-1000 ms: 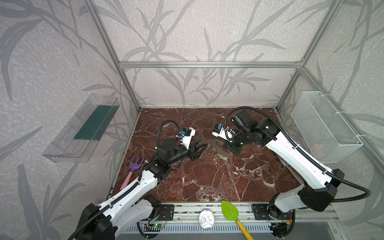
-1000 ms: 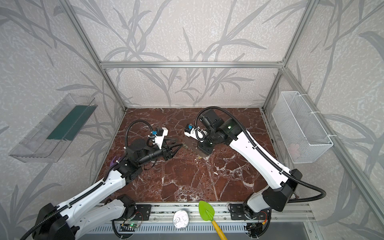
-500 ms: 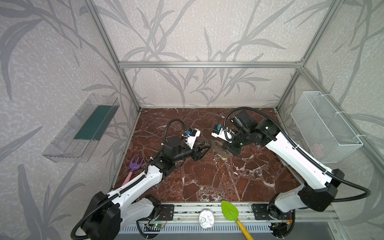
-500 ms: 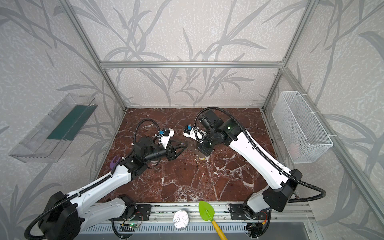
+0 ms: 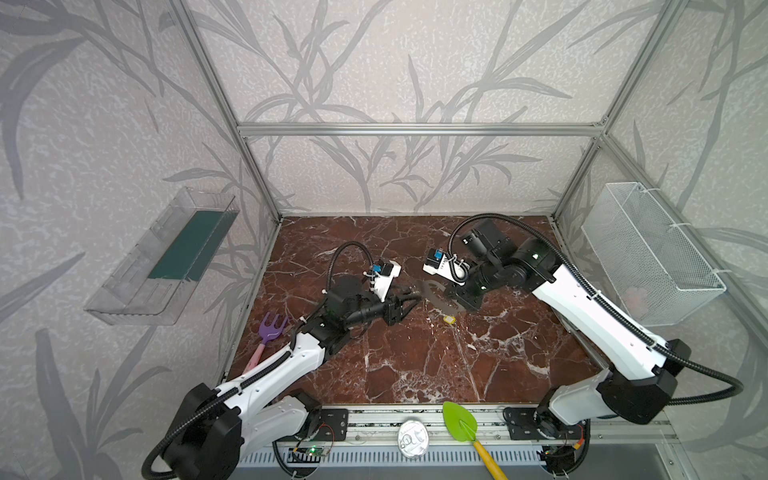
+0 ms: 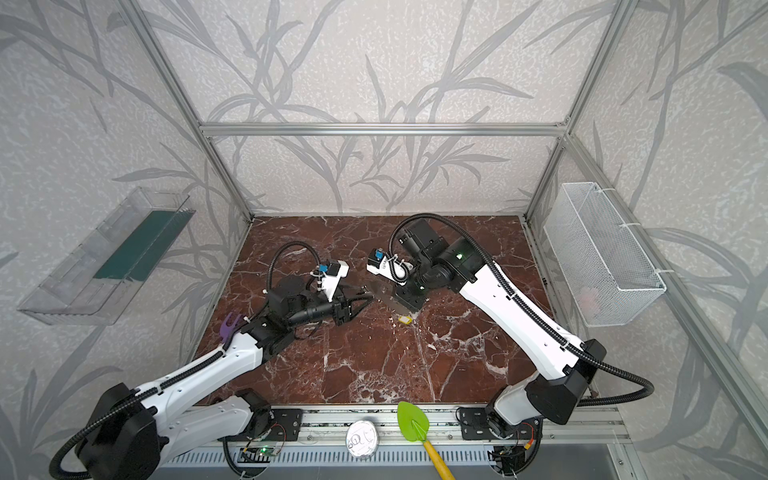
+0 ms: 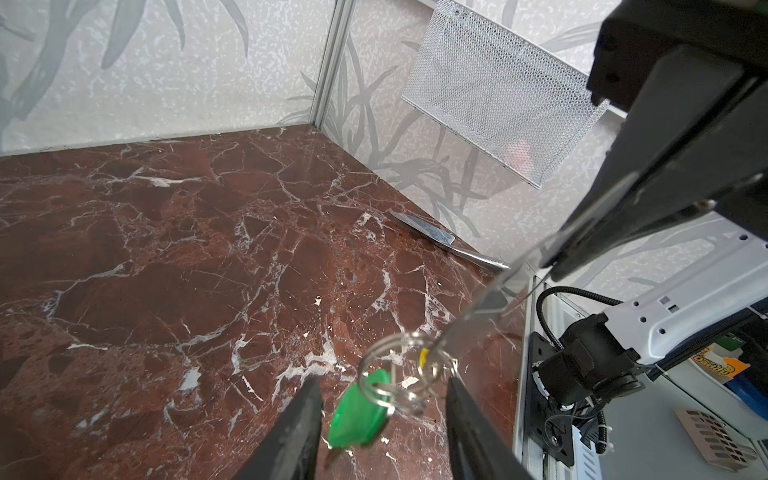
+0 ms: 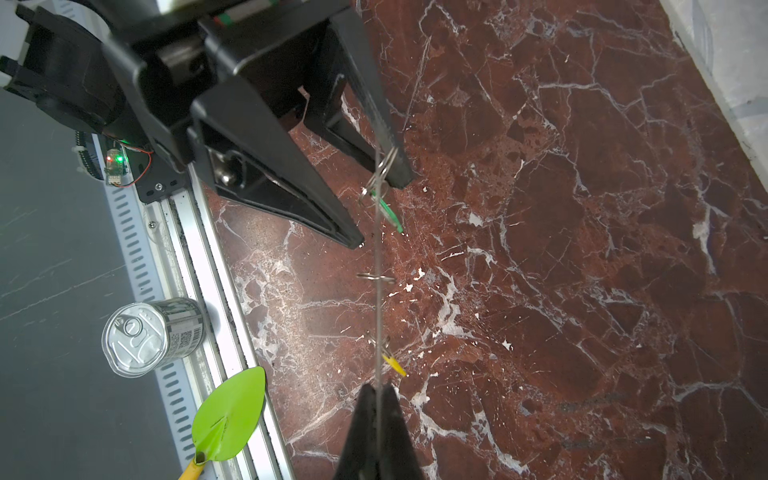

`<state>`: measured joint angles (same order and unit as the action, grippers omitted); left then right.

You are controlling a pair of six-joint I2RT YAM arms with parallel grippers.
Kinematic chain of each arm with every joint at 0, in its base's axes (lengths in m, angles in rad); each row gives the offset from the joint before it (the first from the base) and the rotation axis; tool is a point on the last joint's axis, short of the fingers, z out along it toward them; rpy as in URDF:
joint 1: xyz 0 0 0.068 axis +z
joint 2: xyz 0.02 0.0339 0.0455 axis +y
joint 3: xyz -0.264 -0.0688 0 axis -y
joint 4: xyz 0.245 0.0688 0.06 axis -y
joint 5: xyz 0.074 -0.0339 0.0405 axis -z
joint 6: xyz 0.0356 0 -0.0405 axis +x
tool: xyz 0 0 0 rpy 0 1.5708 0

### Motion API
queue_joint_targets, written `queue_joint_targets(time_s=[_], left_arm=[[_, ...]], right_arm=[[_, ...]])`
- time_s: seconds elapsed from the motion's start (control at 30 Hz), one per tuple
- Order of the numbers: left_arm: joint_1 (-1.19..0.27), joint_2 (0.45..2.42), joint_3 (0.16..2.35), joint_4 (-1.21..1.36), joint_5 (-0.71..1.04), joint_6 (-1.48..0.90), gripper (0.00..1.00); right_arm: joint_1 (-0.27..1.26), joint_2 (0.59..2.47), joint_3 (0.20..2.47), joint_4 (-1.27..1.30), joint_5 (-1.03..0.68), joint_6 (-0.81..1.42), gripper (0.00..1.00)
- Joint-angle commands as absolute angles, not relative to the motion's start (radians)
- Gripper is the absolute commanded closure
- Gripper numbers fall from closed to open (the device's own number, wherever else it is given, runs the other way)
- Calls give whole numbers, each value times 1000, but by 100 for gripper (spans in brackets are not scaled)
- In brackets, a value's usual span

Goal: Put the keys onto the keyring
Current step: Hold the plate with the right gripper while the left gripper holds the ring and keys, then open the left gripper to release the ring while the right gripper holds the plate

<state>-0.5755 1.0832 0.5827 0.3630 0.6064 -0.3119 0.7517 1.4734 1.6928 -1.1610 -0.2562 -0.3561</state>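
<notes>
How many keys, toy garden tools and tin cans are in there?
Keys: 2, green-tagged key and yellow-tagged key
Toy garden tools: 2, purple fork and green shovel
Tin cans: 1, a lone tin can
Total: 5

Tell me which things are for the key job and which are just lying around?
For the job: keyring, held by the right gripper; green-tag key and yellow-tag key, hanging at its edge; left gripper.

Just lying about: purple fork, green spade, tin can, metal tool, wire basket.
</notes>
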Motion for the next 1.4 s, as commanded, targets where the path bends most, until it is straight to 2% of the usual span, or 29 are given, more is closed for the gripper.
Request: queue_joint_targets(time_s=[0.0,0.1,0.27,0.63,0.87,1.37], left_arm=[[-585,1083,568,424,635,-334,53],[-587,1080,563,427,637,-333,56],[-590,1057,561,403,635,-321,77],[-592,1016,576,320,652,-276,94],[-592,1019,603,284,662,-244,100],[-587,965,651,204,692,-157,100]], right_arm=[[758,1440,1718,-1143,-275,-347,100],[758,1439,1715,-1141,-277,-345,100],[758,1440,1713,-1136,-267,-341,100],[765,1454,1702,-1129,-267,-331,100],[781,1451,1671,-1108,-278,-319,100],[800,1460,1621,-1127,-254,-334,100]])
